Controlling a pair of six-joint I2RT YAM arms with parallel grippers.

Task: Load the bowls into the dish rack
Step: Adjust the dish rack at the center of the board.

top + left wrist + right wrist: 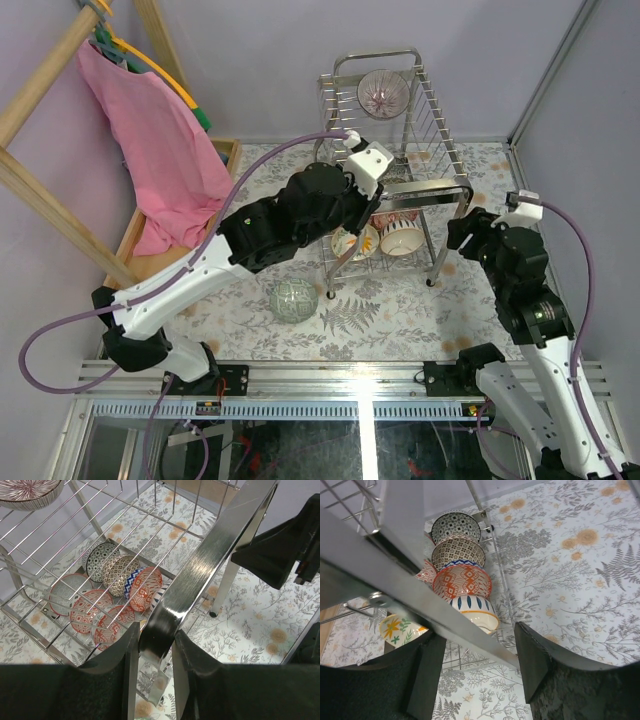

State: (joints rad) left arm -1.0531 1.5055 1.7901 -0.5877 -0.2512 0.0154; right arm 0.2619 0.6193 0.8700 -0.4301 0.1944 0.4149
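I read the left gripper (156, 632) as clamped on the dish rack (220, 550) top front rail, fingers tight on both sides. The right gripper (477, 645) gapes wide astride a rack rail, holding nothing. The bowls (462, 582) stand in a row in the lower tier. One top bowl (384, 93) sits above, and a grey bowl (295, 300) is on the table (400, 325) near the rack.

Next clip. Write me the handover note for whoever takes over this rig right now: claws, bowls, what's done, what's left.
Claws: the left claw is closed around the top front rail of the dish rack and holds no bowl. The right claw is open and empty, with a rack bar crossing between its fingers.
Bowls: the row of bowls stands in the lower tier, the upper-tier bowl sits alone, and the grey-green bowl lies on the table in front of the rack.
Done: every visible bowl but that one is loaded.
Left: release the rail, then load the table bowl.
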